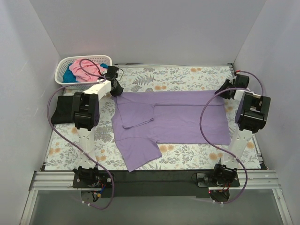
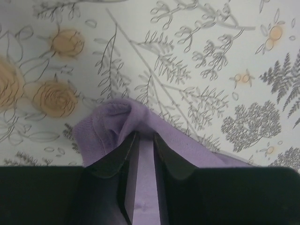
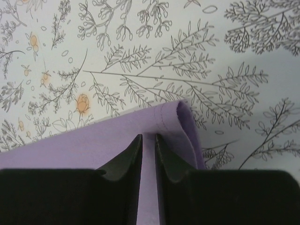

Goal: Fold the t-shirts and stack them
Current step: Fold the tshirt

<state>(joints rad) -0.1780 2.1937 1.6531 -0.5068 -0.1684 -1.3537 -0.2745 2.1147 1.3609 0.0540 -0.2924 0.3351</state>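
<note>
The lavender t-shirt [image 1: 173, 119] lies spread on the floral cloth, its far half folded toward the near side and one sleeve [image 1: 140, 154] sticking out at the front. My left gripper [image 1: 115, 88] is opening at its far left corner, and the left wrist view shows the jaws [image 2: 145, 136] at bunched lavender fabric [image 2: 108, 129]. My right gripper [image 1: 228, 91] is slightly open at the far right corner, and the right wrist view shows the jaws [image 3: 148, 137] at the hemmed edge [image 3: 176, 122]. A black t-shirt [image 1: 61, 110] lies at the left. Pink [image 1: 84, 67] and teal [image 1: 70, 76] t-shirts sit in the basket.
The white lattice basket [image 1: 63, 65] stands at the far left corner. The grey-and-orange floral cloth [image 1: 178, 77] covers the table. White walls close in the left, right and back. Purple cables loop off both arms.
</note>
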